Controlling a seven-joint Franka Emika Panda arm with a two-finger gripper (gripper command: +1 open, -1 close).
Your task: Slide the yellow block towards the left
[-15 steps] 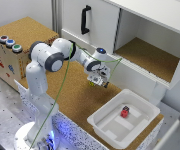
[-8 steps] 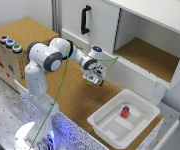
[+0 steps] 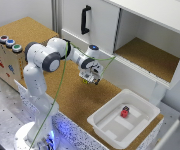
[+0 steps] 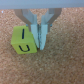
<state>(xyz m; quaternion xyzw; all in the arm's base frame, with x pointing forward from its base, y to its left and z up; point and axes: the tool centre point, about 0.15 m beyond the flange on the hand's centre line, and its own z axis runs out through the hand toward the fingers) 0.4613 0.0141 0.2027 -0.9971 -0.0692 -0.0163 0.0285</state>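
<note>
Wrist cam: our claw w/ fingers pinched together, holding nothing, and the yellow block sits on the cork counter touching one finger's outer side. We'd prob shove it sideways. Far off, a red block sits in its tray.

- The block sits on the desk, just beside the pincer.
- A tub lies at the pincer's four o'clock in the exterior view.
</note>
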